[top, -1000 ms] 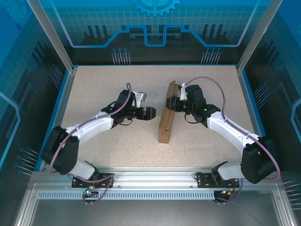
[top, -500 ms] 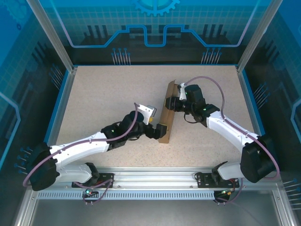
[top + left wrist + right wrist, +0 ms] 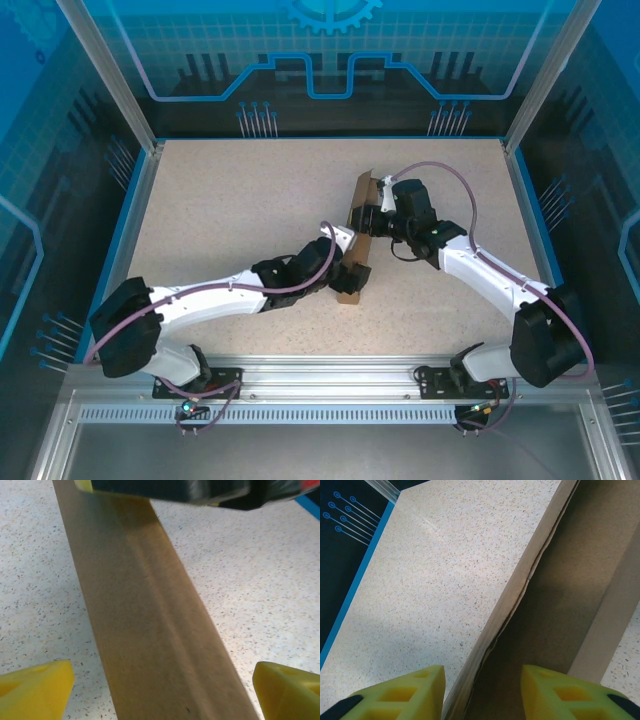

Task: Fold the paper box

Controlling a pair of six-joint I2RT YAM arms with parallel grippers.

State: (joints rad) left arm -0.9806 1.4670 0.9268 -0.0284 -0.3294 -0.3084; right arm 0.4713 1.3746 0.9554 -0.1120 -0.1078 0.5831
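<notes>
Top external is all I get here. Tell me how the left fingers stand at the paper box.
Observer: In the left wrist view the left fingers are spread wide, the paper box running between them with table showing on both sides.
Operator: Now report the right fingers.
Observer: In the right wrist view the right fingers straddle a box wall; whether they pinch it, I cannot tell.
</notes>
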